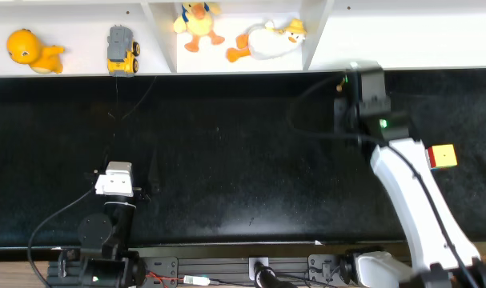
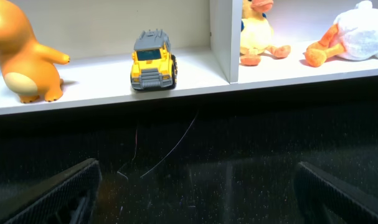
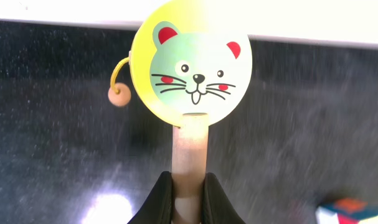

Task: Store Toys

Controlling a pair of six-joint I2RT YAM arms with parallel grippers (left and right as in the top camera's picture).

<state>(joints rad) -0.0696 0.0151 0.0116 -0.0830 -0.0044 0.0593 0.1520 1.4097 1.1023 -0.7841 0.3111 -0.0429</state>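
Right claw grips cat-faced drum, seemingly near shelf.

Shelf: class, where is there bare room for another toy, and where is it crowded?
Free: the shelf's right compartment, past the divider beside the white duck; the black mat's wide middle. Crowded: the middle compartment, where white duck and yellow duck sit close together. The right gripper holds a rattle by that free compartment.
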